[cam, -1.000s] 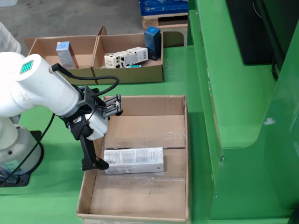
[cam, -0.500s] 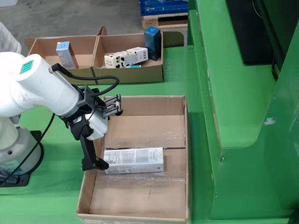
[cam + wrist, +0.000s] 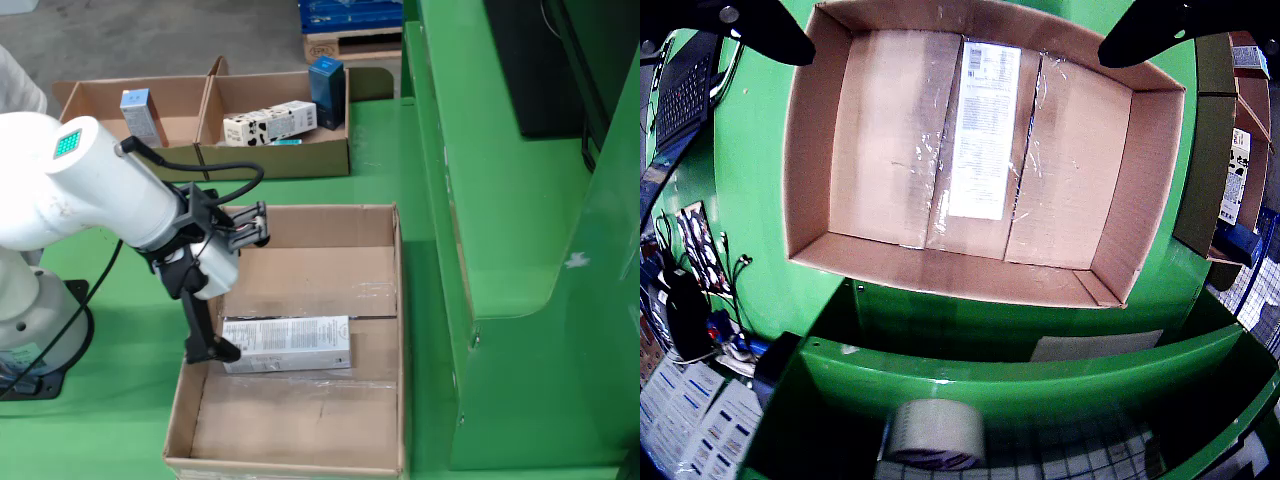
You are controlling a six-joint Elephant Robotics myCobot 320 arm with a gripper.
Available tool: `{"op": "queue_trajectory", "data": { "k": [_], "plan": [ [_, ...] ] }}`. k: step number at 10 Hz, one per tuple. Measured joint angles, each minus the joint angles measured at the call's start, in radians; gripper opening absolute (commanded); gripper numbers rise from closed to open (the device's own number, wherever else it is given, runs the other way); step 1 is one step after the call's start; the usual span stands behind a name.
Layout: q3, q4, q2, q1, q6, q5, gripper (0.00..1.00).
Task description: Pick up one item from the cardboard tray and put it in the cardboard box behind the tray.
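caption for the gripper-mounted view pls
Open gripper poised above a flat white printed carton lying in the cardboard tray.

In the view that rides on the tool, we are seeing only 2 dark fingers of the tool, both cut off by the top edge. The print on the long white carton is too small to read. The cardboard box is stopping short of the right edge.

In the side view, the arm is hiding the carton's left end, and the cardboard tray is being cropped at the bottom.
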Motion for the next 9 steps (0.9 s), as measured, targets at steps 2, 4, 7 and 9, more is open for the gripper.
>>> {"op": "queue_trajectory", "data": {
  "k": [2,4,7,9],
  "plan": [
    [0.015,0.003,-0.026,0.005,0.0,-0.002,1.0],
    [0.031,0.011,-0.043,0.012,0.0,0.005,1.0],
    [0.063,0.017,-0.089,0.021,0.0,0.006,1.0],
    [0.086,0.017,-0.115,0.023,0.0,0.009,1.0]
  ]
}}
